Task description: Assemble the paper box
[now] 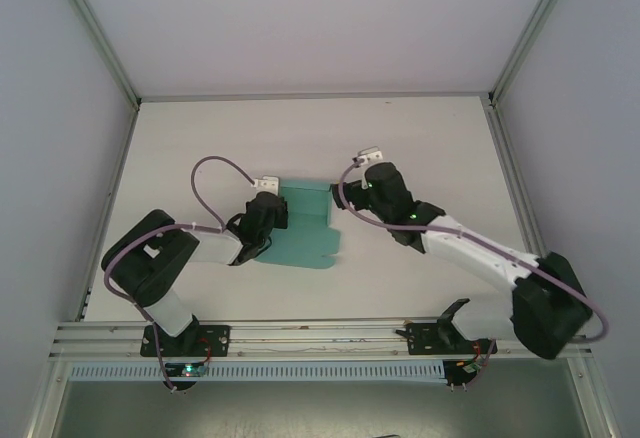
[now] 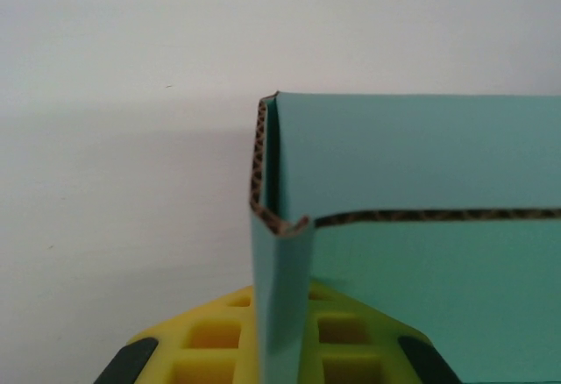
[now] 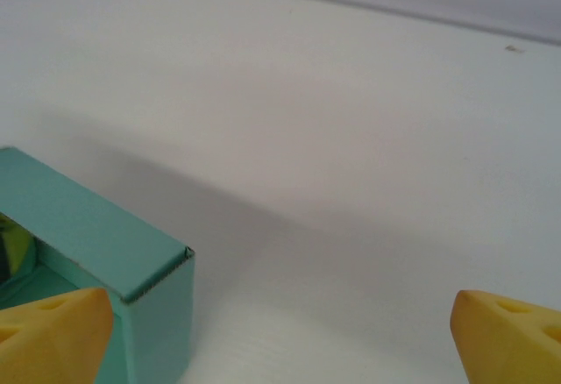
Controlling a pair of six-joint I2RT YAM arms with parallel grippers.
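The teal-green paper box (image 1: 305, 220) sits mid-table, partly folded, with raised walls at the back and a flat flap lying toward the near edge. My left gripper (image 1: 271, 214) is at its left side. In the left wrist view the yellow fingers (image 2: 203, 338) are shut on an upright folded wall of the box (image 2: 421, 156), whose corrugated edge shows at the corner. My right gripper (image 1: 343, 196) hovers at the box's right rear corner. Its yellow fingertips (image 3: 54, 331) stand wide open with nothing between them, and the box corner (image 3: 96, 222) is at the lower left.
A white tabletop (image 1: 430, 148) extends all round the box, bounded by grey side walls and a metal rail (image 1: 320, 330) at the near edge, where both arm bases stand. Purple cables loop over each arm.
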